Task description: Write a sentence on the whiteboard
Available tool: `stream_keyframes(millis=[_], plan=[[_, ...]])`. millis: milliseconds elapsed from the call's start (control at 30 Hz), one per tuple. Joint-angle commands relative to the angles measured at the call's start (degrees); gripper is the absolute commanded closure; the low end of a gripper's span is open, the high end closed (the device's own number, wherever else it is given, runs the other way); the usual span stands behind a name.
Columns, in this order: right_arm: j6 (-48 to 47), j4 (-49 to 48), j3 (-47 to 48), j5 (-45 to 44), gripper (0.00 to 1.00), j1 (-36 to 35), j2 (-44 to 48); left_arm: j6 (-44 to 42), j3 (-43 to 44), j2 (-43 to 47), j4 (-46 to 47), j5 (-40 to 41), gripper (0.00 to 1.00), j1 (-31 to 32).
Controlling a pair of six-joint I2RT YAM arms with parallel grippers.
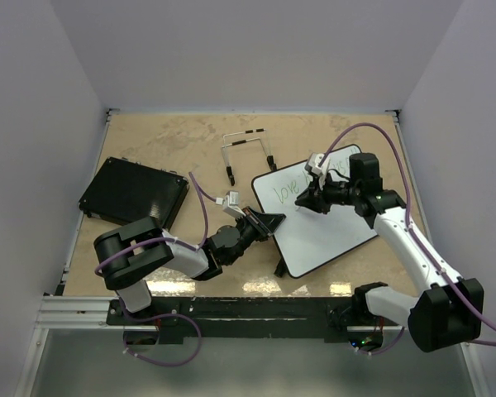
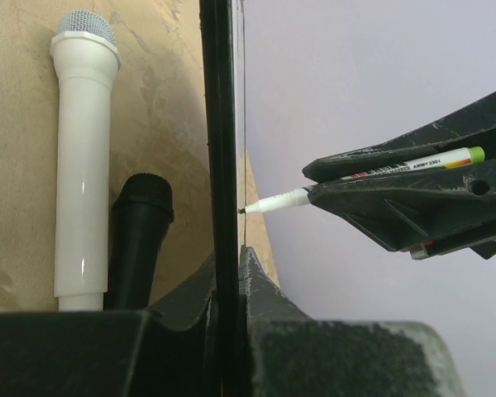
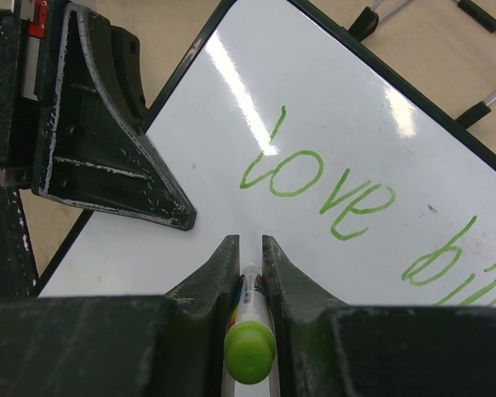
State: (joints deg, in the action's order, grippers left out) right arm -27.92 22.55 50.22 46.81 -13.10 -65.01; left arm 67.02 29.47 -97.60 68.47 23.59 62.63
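Green handwriting, the sentence (image 3: 314,186), starts with "love" and runs across the far part of the whiteboard (image 1: 326,236). At the whiteboard's left frame edge the left gripper (image 1: 269,223) is clenched on it. The right gripper (image 1: 307,203) grasps a green-capped marker (image 3: 250,351), its tip against the whiteboard below "love".

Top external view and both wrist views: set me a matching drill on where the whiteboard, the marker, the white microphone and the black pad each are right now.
Things:
1. whiteboard
2. marker
3. white microphone
4. black pad

Places:
A. lying beside a black microphone
B. clamped in the right gripper
C. on the left side of the table, apart from both arms
D. edge pinched by the left gripper

Pairs: 1-D, 2-B, 3-A, 4-C
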Motion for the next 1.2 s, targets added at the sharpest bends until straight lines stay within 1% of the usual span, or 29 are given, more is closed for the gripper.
stream_keyframes(millis=[0,367,600,833,1067,1167], plan=[[-0.4,-0.2,1.6,3.9,1.0,-0.3,-0.7,-1.0,3.3,0.5,10.4,0.0,1.0,-0.2],[-4.6,4.9,2.2,5.1,1.0,-0.7,-1.1,-1.0,3.0,0.9,10.5,0.0,1.0,-0.6],[-7.0,7.4,3.4,2.2,1.0,-0.7,-1.3,-1.3,2.6,1.9,10.5,0.2,1.0,-1.0],[-7.6,8.5,3.7,-2.6,1.0,-0.8,-2.0,-1.3,2.3,2.3,10.6,0.2,1.0,-1.3],[-9.7,10.6,4.5,-2.3,1.0,-0.9,-3.3,-1.4,2.3,2.2,11.0,0.1,1.0,-1.4],[-11.8,13.0,5.5,-1.5,1.0,-1.7,-4.3,-1.4,2.3,2.2,11.1,0.0,1.0,-1.5]])
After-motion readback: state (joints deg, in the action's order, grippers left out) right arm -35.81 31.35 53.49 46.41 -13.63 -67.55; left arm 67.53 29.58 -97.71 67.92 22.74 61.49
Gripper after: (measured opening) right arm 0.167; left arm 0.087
